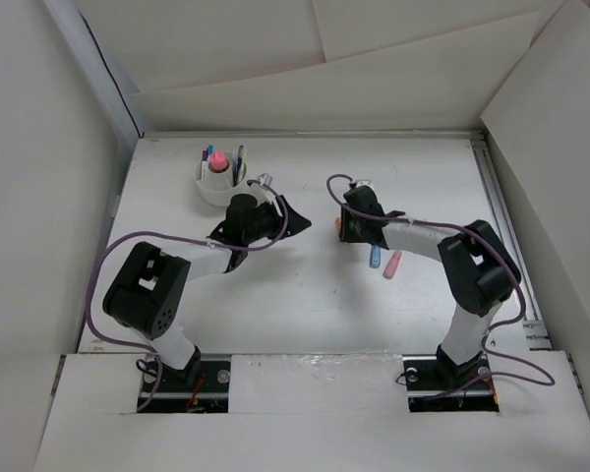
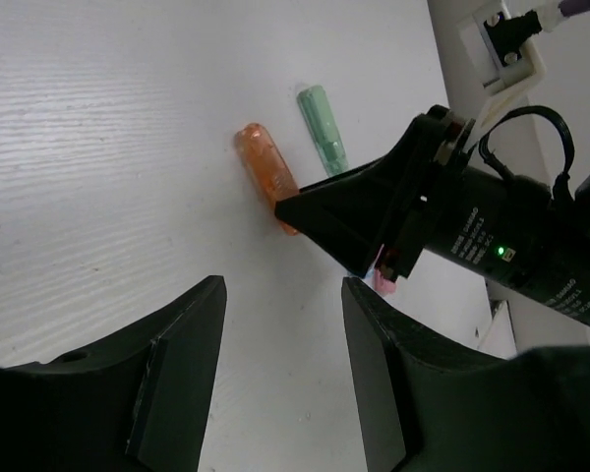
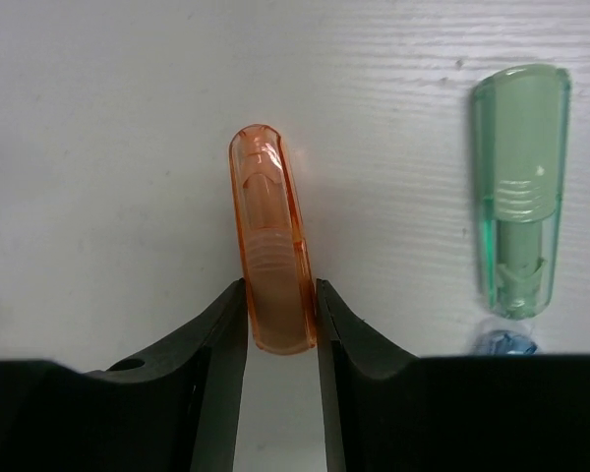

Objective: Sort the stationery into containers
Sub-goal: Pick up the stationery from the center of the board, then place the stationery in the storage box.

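White table (image 1: 305, 315) | right gripper (image 3: 280, 317) pinches orange stick (image 3: 270, 226), green stick (image 3: 519, 187) near | left gripper (image 2: 280, 305) parted, empty

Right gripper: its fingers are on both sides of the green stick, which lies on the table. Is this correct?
No. The right wrist view shows the fingers of the right gripper on both sides of the orange stick, which lies on the table; the green stick lies apart, untouched.

White table (image 1: 305, 315): cup (image 1: 208, 190) far left; orange stick (image 3: 270, 256), green stick (image 3: 519, 187) side by side; blue stick (image 1: 376, 258), pink stick (image 1: 391, 265) nearby.
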### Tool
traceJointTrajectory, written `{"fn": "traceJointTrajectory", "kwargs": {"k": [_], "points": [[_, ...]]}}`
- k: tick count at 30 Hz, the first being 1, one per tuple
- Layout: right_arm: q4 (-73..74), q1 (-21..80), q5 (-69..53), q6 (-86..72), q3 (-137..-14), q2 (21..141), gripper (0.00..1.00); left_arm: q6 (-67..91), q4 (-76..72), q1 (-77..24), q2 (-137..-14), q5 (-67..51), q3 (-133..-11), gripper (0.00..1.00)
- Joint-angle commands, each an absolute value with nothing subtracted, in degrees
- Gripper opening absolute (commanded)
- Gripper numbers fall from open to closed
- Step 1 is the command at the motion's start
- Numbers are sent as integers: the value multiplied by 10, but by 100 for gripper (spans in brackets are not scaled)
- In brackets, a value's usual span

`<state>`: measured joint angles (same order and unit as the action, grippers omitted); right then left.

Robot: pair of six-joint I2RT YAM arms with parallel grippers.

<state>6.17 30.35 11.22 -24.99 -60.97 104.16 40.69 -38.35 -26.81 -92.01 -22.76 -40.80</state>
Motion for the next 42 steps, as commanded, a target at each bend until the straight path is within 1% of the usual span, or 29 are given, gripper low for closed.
{"fn": "traceJointTrajectory", "kwargs": {"k": [1, 3, 5, 14, 15, 17, 19, 20, 22, 26, 30, 31, 34, 36, 39, 42], "points": [[55, 323, 60, -229, -598, 980, 8, 414, -406, -266, -928, -274, -450, 47], [38, 337, 10, -224, -591, 965, 7, 419, -406, -266, -944, -284, -458, 51], [26, 344, -26, -224, -591, 958, 7, 419, -406, -266, -952, -284, -470, 52], [25, 388, -40, -224, -596, 940, 7, 419, -375, -266, -976, -255, -488, 52], [25, 388, -40, -224, -596, 934, 5, 419, -375, -266, -976, -250, -488, 52], [25, 394, -45, -224, -601, 934, 5, 419, -369, -266, -982, -236, -488, 49], [25, 394, -45, -224, -601, 923, 5, 419, -369, -266, -982, -229, -488, 44], [25, 394, -45, -224, -601, 923, 5, 419, -369, -266, -987, -223, -488, 44], [25, 394, -45, -224, -601, 912, 5, 419, -369, -266, -987, -223, -488, 41], [25, 394, -33, -224, -596, 906, 5, 409, -356, -266, -987, -201, -483, 41], [20, 394, -39, -219, -596, 906, 5, 414, -366, -266, -995, -237, -488, 39], [20, 394, -39, -219, -596, 906, 5, 424, -373, -266, -1001, -256, -488, 36], [15, 394, -39, -219, -601, 911, 5, 441, -404, -266, -1012, -292, -483, 33], [15, 394, -44, -219, -601, 911, 5, 453, -418, -266, -1012, -302, -483, 28], [10, 394, -44, -219, -601, 911, 5, 461, -425, -266, -1018, -320, -483, 25], [10, 394, -44, -219, -601, 911, 5, 466, -425, -266, -1018, -320, -477, 20]]}}
